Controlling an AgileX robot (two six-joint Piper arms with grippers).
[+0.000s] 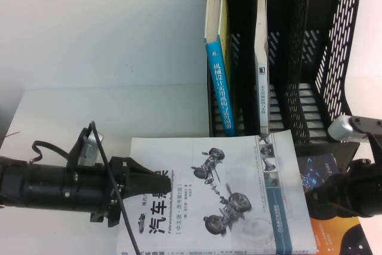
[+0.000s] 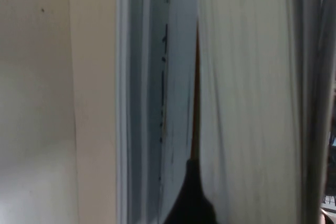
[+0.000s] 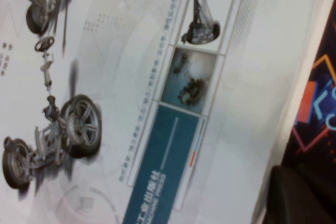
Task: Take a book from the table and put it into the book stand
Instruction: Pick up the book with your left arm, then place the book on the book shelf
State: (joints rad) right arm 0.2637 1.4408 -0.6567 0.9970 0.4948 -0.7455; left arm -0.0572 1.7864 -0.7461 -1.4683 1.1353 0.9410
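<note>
While lying front cover up on the counter (image 1: 89, 46):
Book (image 1: 239, 207): just in front of the book stand (image 1: 316, 58), white cover with car chassis drawing facing upward.
Left gripper (image 1: 140, 184): at the book's left edge, well short of the book stand, pinching that edge; wrist view shows a dark fingertip (image 2: 190, 198) wedged among the pages.
Right gripper (image 1: 319, 198): at the book's right edge, near the book stand's front right corner; cannot tell whether spread or pressed together.
Dark book (image 1: 343, 237): under the right gripper, right of the book.
Blue-spined book (image 1: 221, 82): upright in the book stand's left slot.
</note>
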